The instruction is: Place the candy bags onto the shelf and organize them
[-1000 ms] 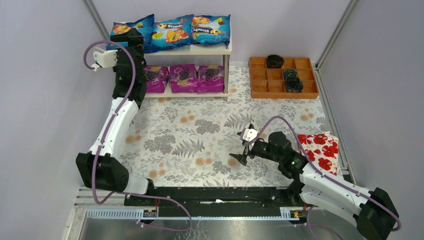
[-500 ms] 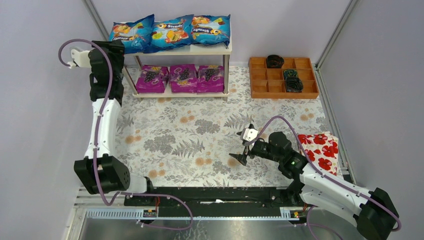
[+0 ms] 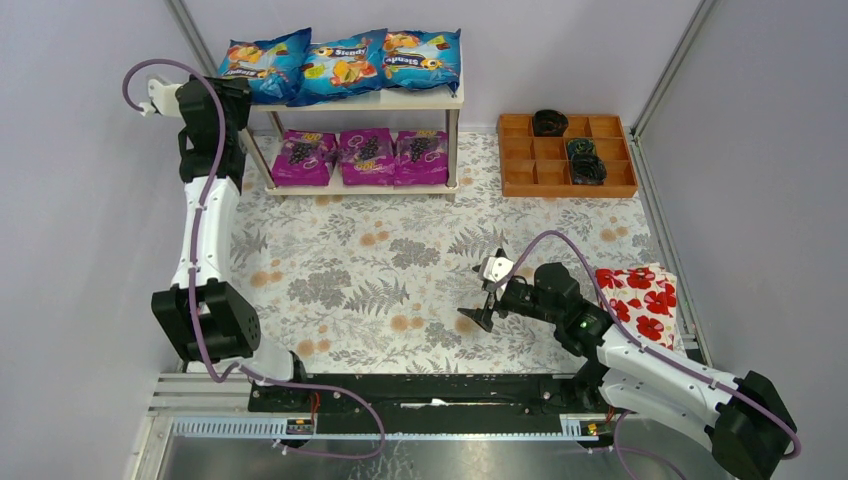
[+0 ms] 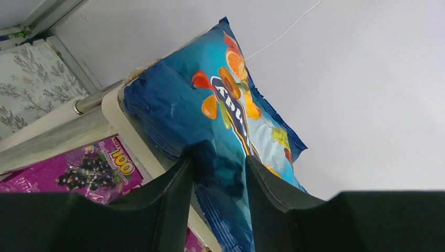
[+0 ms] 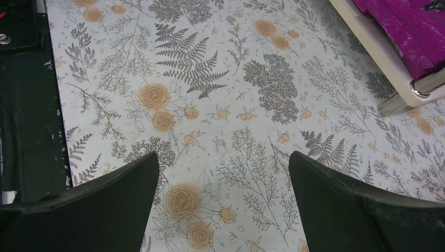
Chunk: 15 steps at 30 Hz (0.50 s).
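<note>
Three blue candy bags (image 3: 343,65) lie side by side on the top board of the shelf (image 3: 440,98). Three purple candy bags (image 3: 366,157) lie in a row on its lower board. My left gripper (image 3: 220,100) hangs at the shelf's left end. Its jaws are narrowed to a small gap, empty. In the left wrist view the leftmost blue bag (image 4: 231,105) fills the view past my left gripper (image 4: 218,152); whether it touches the fingertips is unclear. My right gripper (image 3: 482,300) hovers open over the flowered cloth (image 5: 220,105), empty.
An orange compartment tray (image 3: 567,155) with dark items stands right of the shelf. A white packet with red flowers (image 3: 640,300) lies by the right arm. Grey walls close in on both sides. The shelf's corner (image 5: 388,68) shows in the right wrist view.
My left gripper shifted a little at the shelf's left end, and its jaws narrowed. The right arm stayed still.
</note>
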Each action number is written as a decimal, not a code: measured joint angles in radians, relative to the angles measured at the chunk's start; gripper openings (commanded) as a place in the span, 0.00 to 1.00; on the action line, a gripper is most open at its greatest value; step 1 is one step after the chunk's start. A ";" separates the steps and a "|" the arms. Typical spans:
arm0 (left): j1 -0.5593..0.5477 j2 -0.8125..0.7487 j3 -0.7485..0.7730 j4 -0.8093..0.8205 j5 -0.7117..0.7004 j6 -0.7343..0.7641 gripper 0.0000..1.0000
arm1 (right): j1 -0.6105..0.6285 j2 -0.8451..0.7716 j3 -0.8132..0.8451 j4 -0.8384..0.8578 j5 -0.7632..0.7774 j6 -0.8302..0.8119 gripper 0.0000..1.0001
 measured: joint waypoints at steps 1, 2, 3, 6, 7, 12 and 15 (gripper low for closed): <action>0.001 0.004 0.006 -0.003 0.000 0.008 0.55 | 0.000 0.000 0.000 0.000 0.000 0.001 1.00; 0.002 0.005 0.007 -0.003 0.000 0.018 0.63 | 0.000 0.000 0.000 0.000 0.000 0.004 1.00; 0.002 0.005 0.007 -0.005 0.000 0.029 0.75 | 0.000 0.000 0.000 0.000 0.001 0.008 1.00; 0.002 0.002 0.010 -0.010 0.015 0.060 0.99 | 0.000 0.000 0.007 -0.014 0.002 0.031 1.00; 0.002 -0.006 0.009 -0.005 0.028 0.070 0.99 | 0.000 0.001 0.016 -0.028 0.002 0.047 1.00; 0.001 -0.140 -0.110 -0.007 0.149 0.127 0.99 | 0.000 0.021 0.165 -0.155 0.105 0.235 1.00; -0.025 -0.257 -0.217 -0.006 0.216 0.186 0.99 | 0.000 0.036 0.330 -0.300 0.227 0.374 1.00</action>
